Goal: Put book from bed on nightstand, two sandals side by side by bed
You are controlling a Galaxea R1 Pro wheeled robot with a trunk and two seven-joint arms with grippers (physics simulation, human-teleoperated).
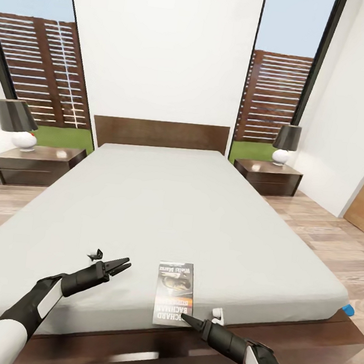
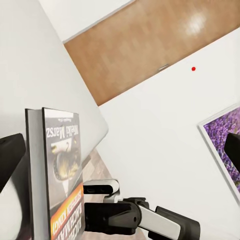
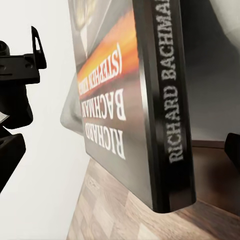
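On bed (image 1: 146,200), book (image 1: 174,293) between pincers.

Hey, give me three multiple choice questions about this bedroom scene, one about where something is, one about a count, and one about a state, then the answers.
1. Where does the book lie?
A. near the foot edge of the bed
B. by the headboard
C. on the floor

2. How many lamps stand on the nightstands?
A. one
B. two
C. three

3. What is the state of the right hand?
A. clamped on the book
C. holding a sandal
B. close to the book's near edge, not gripping it

Answers:
1 A: the head view shows it flat on the mattress near the robot.
2 B: left lamp, right lamp, one per nightstand.
3 B: its tip sits beside the book's corner, with the book lying flat.
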